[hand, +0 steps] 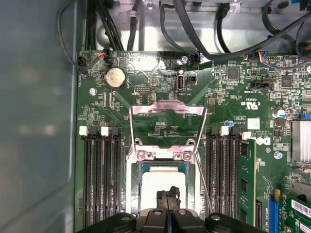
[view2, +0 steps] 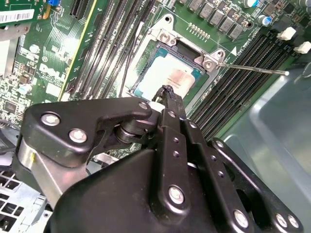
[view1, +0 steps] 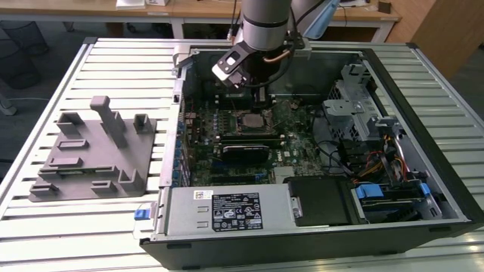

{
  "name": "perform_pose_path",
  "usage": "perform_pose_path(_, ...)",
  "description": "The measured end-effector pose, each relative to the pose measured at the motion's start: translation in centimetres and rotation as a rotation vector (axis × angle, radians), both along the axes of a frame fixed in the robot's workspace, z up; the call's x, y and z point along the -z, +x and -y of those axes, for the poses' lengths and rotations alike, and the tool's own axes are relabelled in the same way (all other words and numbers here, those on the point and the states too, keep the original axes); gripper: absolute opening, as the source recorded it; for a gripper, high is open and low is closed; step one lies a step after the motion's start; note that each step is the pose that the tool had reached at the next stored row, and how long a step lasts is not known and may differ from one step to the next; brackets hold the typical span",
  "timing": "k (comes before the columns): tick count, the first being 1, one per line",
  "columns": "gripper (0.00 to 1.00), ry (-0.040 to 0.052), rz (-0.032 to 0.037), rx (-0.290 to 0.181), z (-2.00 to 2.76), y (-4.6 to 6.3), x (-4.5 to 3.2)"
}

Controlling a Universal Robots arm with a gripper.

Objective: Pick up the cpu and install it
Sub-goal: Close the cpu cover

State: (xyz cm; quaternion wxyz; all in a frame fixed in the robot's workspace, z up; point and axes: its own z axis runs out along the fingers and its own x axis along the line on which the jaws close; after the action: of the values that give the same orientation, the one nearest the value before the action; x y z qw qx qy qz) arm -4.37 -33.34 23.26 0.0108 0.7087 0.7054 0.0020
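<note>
The cpu (hand: 163, 182), a small square chip with a pale silver top, lies flat in the open socket on the green motherboard (hand: 228, 97); it also shows in the second wrist view (view2: 170, 77) and in the exterior view (view1: 250, 119). My gripper (hand: 168, 196) hangs just above the chip with its black fingers pressed together and nothing between them. In the second wrist view the gripper (view2: 167, 91) has its tips over the chip's near edge. Whether the tips touch the chip I cannot tell. In the exterior view the gripper (view1: 262, 103) reaches down into the case.
The socket's metal retention frame (hand: 167, 110) stands swung open, its thin lever (view2: 252, 69) sticking out. Memory slots (hand: 99, 179) flank the socket. The computer case (view1: 423, 113) holds cables, a drive cage and a power supply (view1: 226, 209). A grey pegged tray (view1: 90, 153) lies at the exterior view's left.
</note>
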Motion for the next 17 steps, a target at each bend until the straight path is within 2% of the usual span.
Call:
perform_pose_path(10,0.11,0.0023,0.0000,0.000,0.00,0.0,-0.19)
perform_pose_path(11,0.11,0.0023,0.0000,0.000,0.00,0.0,-0.80)
perform_pose_path(17,0.11,0.0023,0.0000,0.000,0.00,0.0,-1.61)
